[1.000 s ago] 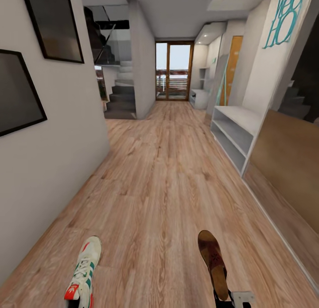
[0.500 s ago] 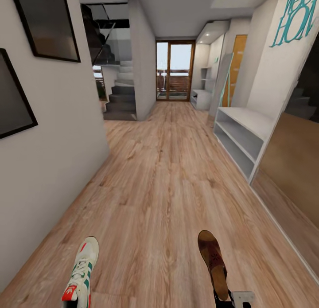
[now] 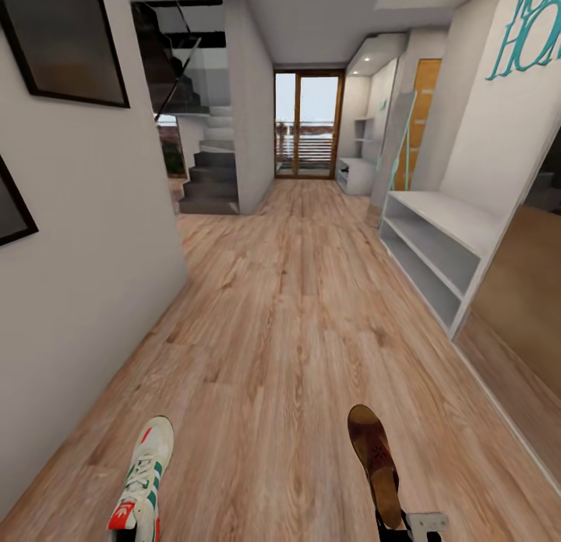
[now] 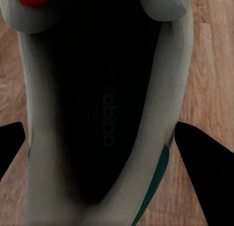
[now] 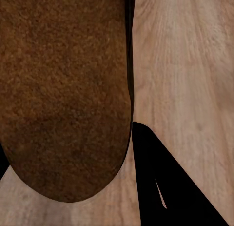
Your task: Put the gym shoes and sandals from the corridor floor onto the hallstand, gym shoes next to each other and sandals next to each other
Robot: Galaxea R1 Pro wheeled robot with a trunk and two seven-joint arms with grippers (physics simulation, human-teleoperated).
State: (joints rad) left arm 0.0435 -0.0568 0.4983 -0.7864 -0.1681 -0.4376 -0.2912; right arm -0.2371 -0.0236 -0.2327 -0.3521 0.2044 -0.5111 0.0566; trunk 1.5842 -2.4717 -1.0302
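Head down corridor; wrists floorward, close

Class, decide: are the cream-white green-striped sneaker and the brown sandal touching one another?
Apart. The head view shows the cream-white green-striped sneaker at lower left and the brown sandal at lower right, with a broad strip of wood-plank floor between them.

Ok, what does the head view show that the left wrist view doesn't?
Head view alone: the long corridor, the pale two-level shelf unit on the right wall, the brown sandal held out low on the right, the stairs and the glass door at the far end. Left wrist view alone: the dark inside of the gym shoe, seen close, with the left hand's black fingers on either side of it. Both: that gym shoe and the wood-grain floor.
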